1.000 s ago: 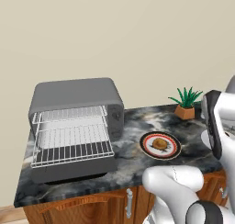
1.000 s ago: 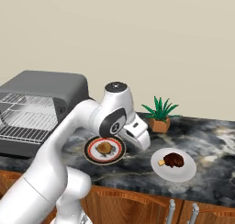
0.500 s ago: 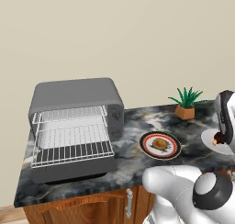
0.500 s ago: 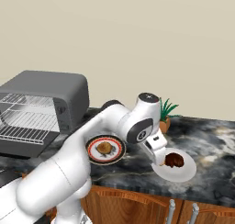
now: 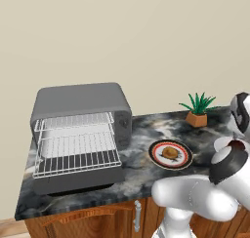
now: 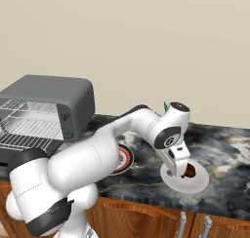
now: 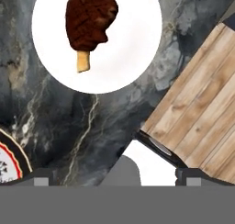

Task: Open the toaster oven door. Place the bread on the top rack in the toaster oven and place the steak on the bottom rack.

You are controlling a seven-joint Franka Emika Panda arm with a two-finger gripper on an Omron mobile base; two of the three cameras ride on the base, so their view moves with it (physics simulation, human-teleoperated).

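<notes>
A simulated kitchen with a dark marbled bench [image 5: 141,134] over wooden cabinets, against a plain beige wall. At the left end of the bench stands the toaster oven [image 5: 80,129], a grey box with rounded corners. The toaster oven door [image 5: 78,180] is already open, folded down flat at the front. Inside, two wire shelves show: the top rack [image 5: 73,121] and, lower and reaching nearer, the bottom rack [image 5: 75,154]. Both racks are bare.

To the right of the oven, in the middle of the bench, sits a round plate with a red rim [image 5: 170,154], and the bread [image 5: 170,151], a small golden-brown round, lies on it. Farther back and to the right is a small potted plant [image 5: 197,110].

Further right again is a white plate [image 6: 185,179] near the bench's front edge. The steak [image 7: 90,20], a dark reddish-brown lump with a pale stub at one end, lies on this plate. In the hand view the steak sits left of the plate's centre.

The white arm bends across the bench from the left, and its gripper [image 6: 178,168] hangs just above the white plate, close by the steak. The jaws are spread wide and grasp nothing; whether they touch the plate cannot be told.
</notes>
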